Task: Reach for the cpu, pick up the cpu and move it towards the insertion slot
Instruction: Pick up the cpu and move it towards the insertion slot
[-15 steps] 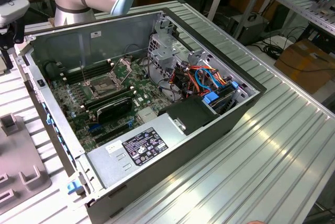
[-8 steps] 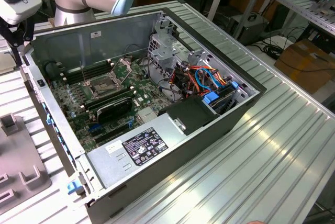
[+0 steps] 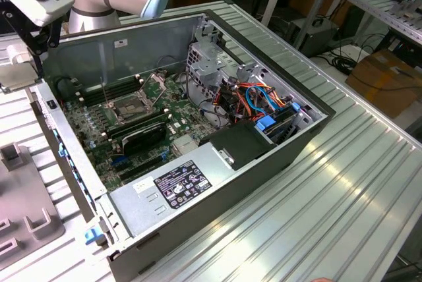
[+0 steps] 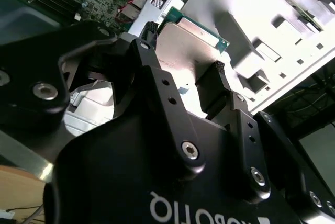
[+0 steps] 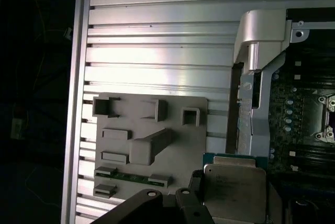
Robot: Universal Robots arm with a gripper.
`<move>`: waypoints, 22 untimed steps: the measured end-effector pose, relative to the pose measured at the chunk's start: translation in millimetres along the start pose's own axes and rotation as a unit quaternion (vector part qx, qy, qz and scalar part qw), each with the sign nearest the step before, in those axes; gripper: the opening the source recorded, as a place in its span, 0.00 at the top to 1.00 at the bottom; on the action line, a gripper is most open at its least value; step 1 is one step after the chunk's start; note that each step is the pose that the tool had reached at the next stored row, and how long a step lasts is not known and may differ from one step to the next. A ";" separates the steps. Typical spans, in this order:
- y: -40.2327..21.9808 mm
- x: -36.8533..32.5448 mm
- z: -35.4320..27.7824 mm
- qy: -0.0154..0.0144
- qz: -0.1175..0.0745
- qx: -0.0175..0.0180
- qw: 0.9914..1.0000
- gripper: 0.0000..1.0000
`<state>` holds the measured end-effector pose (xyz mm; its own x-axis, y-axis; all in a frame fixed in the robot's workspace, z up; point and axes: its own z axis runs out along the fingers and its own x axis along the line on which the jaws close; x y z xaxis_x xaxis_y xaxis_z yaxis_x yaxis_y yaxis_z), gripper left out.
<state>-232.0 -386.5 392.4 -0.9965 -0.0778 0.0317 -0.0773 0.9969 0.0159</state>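
Observation:
The cpu [image 4: 194,38], a flat silver-lidded square with a green rim, sits between my gripper's [image 4: 181,54] two black fingers [image 4: 212,80], which press on opposite edges. In the first wrist view the cpu [image 5: 230,195] hangs above the ribbed table beside the case's corner. From outside, the gripper [image 3: 26,61] is at the far left, just outside the case wall, with the pale cpu [image 3: 14,76] under it. The insertion slot [image 3: 130,105], silver-framed with a dark centre, lies on the motherboard inside the case, toward the exterior view's right of the gripper.
The open computer case [image 3: 217,183] holds a power supply [image 3: 178,186], memory slots, drive cages and cables [image 3: 264,101]. A grey fixture plate [image 5: 149,143] with raised holders lies on the table; it also shows from outside [image 3: 23,226]. The case wall [image 3: 66,143] stands between gripper and motherboard.

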 end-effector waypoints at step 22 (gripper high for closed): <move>4.1 -60.8 -1.3 0.001 0.003 0.000 1.000 0.45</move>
<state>-171.7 -377.7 391.8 -0.9968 -0.0723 0.0332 -0.0718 0.9973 0.0160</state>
